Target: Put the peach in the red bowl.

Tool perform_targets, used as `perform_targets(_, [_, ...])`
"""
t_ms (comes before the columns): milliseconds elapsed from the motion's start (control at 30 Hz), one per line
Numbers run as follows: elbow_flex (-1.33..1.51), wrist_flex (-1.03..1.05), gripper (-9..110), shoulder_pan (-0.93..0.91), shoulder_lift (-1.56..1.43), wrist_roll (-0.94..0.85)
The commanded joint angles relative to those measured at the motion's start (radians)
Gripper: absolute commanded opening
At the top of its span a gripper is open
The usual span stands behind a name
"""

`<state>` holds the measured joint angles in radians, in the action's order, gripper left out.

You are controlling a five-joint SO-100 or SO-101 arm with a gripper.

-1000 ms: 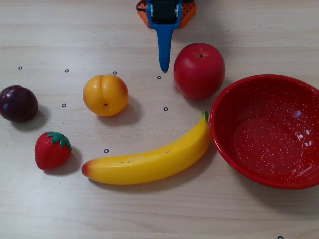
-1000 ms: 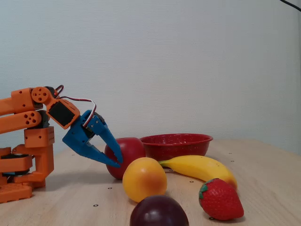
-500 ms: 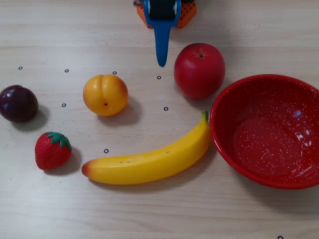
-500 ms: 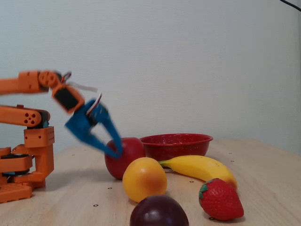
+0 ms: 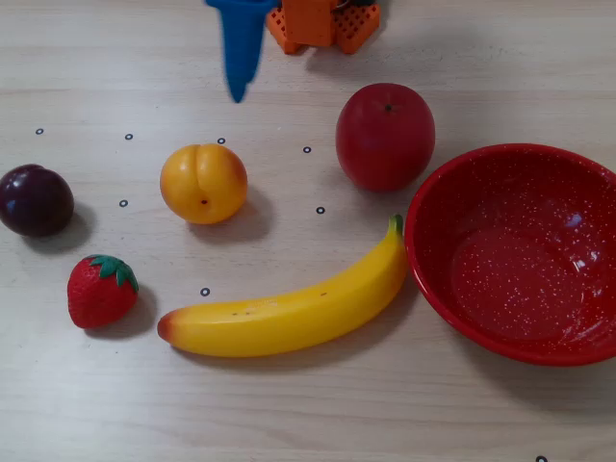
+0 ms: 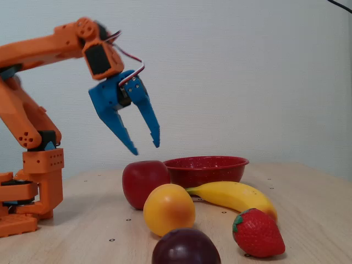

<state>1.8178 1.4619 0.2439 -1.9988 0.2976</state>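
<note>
The peach is a small yellow-orange fruit with a crease, lying on the wooden table left of centre in the overhead view. The red bowl sits empty at the right, speckled white. My blue gripper hangs high above the table, behind the peach, with its two fingers apart and nothing between them. In the overhead view only one blue finger shows, near the top edge.
A red apple stands next to the bowl's far-left rim. A yellow banana lies in front of the peach and touches the bowl. A strawberry and a dark plum lie at the left. The orange arm base stands behind.
The arm has lifted well up off the table and swung left in the overhead view, toward the peach's side. The jaws have spread apart. No fruit has moved.
</note>
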Motion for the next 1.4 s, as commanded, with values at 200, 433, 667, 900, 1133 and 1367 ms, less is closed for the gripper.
perform_targets(200, [-0.278,0.198,45,0.164,0.204,0.238])
perform_targets(433, [-0.345,0.198,48,0.244,0.423,0.41])
perform_targets(667, [-0.499,0.187,48,0.282,0.652,0.486])
perform_targets(900, [-0.583,0.198,48,0.267,0.775,0.489])
perform_targets(1133, [-0.591,0.196,47,0.239,0.838,0.499])
perform_targets(1367, [-0.6,0.219,47,0.215,0.857,0.515])
